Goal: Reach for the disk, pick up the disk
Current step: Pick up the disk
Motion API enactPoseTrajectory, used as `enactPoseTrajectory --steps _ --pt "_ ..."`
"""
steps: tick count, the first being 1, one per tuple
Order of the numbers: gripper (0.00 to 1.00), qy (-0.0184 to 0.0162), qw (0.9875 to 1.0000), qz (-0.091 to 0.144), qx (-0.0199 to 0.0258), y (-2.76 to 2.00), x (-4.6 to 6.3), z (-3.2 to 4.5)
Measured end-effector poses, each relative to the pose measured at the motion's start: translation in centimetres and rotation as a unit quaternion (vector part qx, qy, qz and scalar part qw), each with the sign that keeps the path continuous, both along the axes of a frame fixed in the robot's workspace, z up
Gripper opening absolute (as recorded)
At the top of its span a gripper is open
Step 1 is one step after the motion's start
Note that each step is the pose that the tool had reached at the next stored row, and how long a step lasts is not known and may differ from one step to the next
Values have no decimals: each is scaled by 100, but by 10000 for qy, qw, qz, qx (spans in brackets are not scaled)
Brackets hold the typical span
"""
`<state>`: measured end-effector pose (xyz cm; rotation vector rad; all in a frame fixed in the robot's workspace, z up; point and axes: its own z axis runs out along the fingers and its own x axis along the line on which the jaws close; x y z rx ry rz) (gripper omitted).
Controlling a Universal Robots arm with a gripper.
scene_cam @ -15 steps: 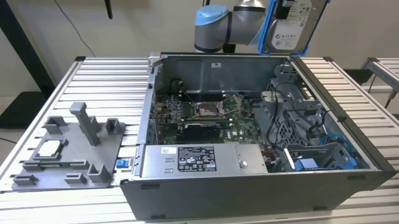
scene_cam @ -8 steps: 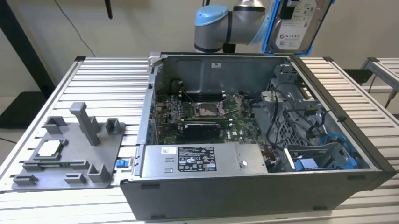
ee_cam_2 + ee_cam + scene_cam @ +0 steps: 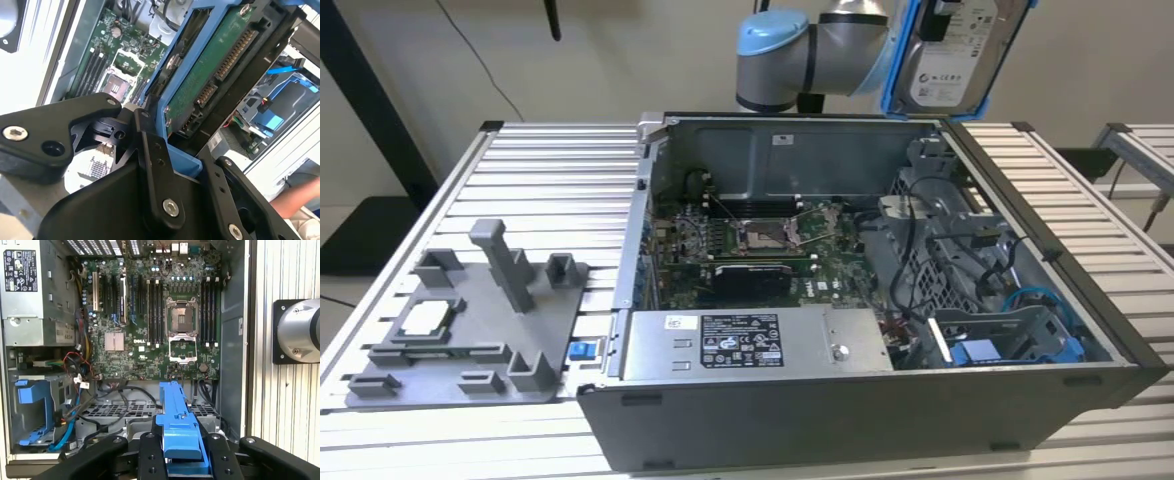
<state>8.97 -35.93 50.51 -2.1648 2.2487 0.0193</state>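
The disk (image 3: 958, 58), a silver-grey drive with a white label in a bright blue bracket, hangs upright high above the back right corner of the open computer case (image 3: 854, 430). My gripper (image 3: 184, 452) is shut on the blue bracket's edge, with a black finger (image 3: 151, 455) on each side. In the second wrist view the disk (image 3: 215, 65) shows its green circuit board and connector, with the gripper (image 3: 182, 162) clamped on the blue frame. The robot arm (image 3: 794, 55) reaches in from behind the case.
Inside the case lie the motherboard (image 3: 150, 315) with a bare processor socket (image 3: 181, 315), a power supply (image 3: 747, 342) and an empty blue caddy (image 3: 1014, 345). A grey fixture (image 3: 480, 320) with a small square chip (image 3: 424, 318) sits at the exterior view's left. A person's arm (image 3: 295, 200) shows beside the table.
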Motion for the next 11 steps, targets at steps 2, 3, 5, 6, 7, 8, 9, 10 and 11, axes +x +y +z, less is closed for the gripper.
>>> enactPoseTrajectory --steps 2,3,5,6,7,8,9,10,11 --pt "0 0 10000 1 0 -15 2 0" --pt "0 0 10000 1 0 -27 2 -1" --pt "0 1 10000 0 0 -57 2 -1" --pt "0 2 10000 -1 0 -75 2 -2" --pt "0 2 10000 -1 0 -93 3 -2" --pt "0 2 10000 -1 1 -109 3 -2" --pt "0 2 10000 -2 2 -117 2 -3" --pt "0 2 10000 -2 1 -123 2 -3" --pt "0 2 10000 -1 2 -127 3 -3"
